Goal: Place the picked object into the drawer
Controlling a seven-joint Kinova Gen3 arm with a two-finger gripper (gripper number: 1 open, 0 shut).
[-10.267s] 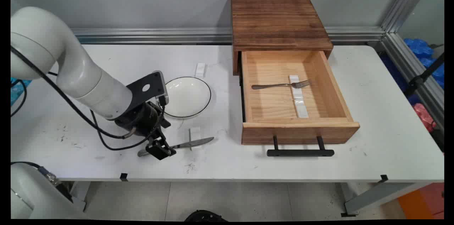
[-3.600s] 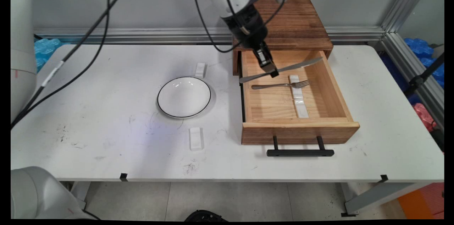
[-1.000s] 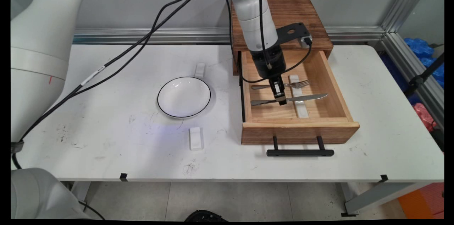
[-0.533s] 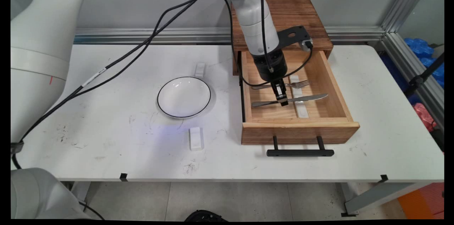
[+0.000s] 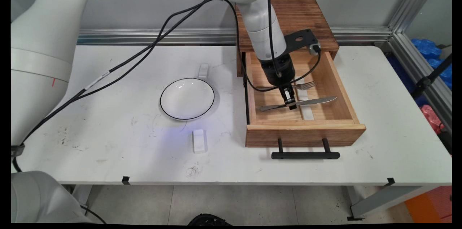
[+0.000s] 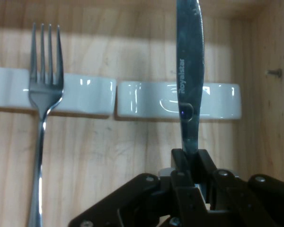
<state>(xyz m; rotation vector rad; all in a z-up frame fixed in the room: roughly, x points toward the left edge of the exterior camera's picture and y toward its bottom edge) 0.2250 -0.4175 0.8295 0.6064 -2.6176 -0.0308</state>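
Observation:
My gripper (image 5: 291, 104) (image 6: 190, 163) is shut on a steel table knife (image 5: 298, 103) (image 6: 189, 71) inside the open wooden drawer (image 5: 303, 128). The knife lies level across the drawer, its blade over the nearer white cutlery rest (image 5: 307, 112) (image 6: 217, 100). In the hand view the blade crosses that rest just above it. A fork (image 5: 306, 85) (image 6: 43, 94) lies beside the knife, its tines on the farther white rest (image 5: 301, 94) (image 6: 87, 94); the arm hides part of its handle in the main view.
The drawer juts from a dark wooden cabinet (image 5: 283, 19) and has a black handle (image 5: 305, 155) at its front. A white bowl with a black rim (image 5: 187, 98) sits left of the drawer. Two more white rests (image 5: 199, 141) (image 5: 203, 70) lie on the table (image 5: 108, 142).
The knife went from the table's front left, lifted by the gripper, over into the drawer. In the last second it has sunk a little and shifted right over the nearer rest.

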